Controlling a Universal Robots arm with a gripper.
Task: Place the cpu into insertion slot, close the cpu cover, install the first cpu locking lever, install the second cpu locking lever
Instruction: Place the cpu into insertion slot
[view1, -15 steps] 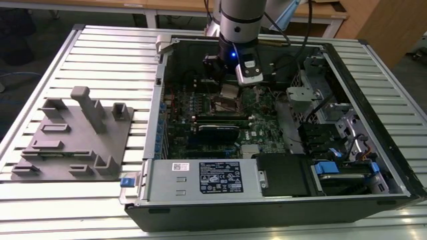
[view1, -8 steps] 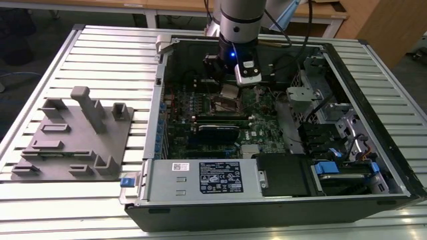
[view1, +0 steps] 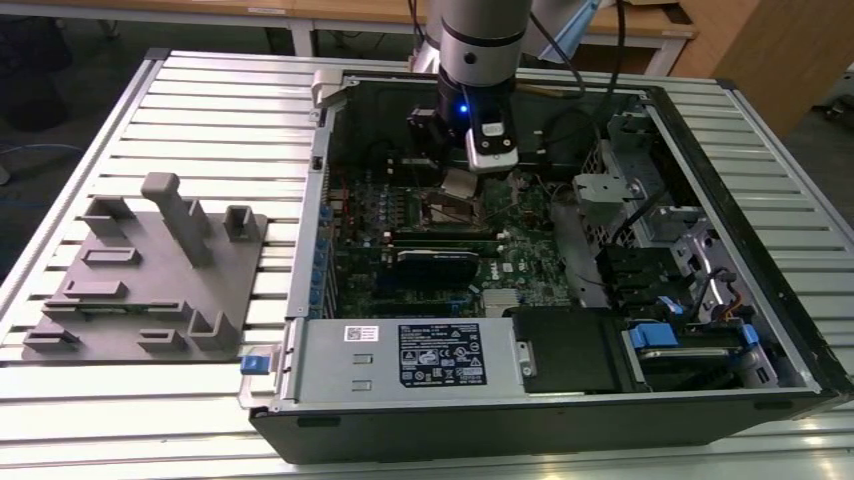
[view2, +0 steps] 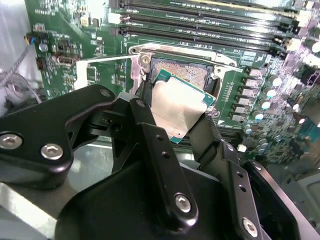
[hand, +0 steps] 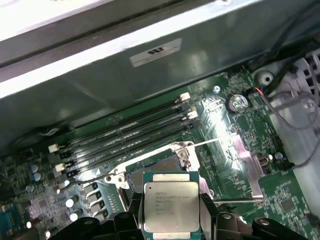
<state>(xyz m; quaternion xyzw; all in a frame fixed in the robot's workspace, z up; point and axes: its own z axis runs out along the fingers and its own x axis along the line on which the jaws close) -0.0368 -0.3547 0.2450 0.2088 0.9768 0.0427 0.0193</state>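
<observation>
My gripper (hand: 170, 216) is shut on the cpu (hand: 170, 204), a flat square chip with a dull silver top and a green edge, held by two opposite sides between black fingers (view2: 150, 130). The cpu (view2: 177, 112) hangs tilted just above and a little to one side of the insertion slot (hand: 152, 166), whose dark centre (view2: 186, 74) lies uncovered inside a silver rim. The cpu cover (hand: 247, 162) is swung open beside the slot, with thin wire levers sticking out near it. In the exterior view the gripper (view1: 461, 185) is low inside the open case, over the motherboard (view1: 441, 250).
Several long black empty memory slots (hand: 125, 131) run close beside the slot. The metal case wall (hand: 150, 75) rises behind them. Cables and drive bays (view1: 667, 260) fill the exterior view's right of the case. A grey fixture tray (view1: 147, 270) sits outside on the slatted table.
</observation>
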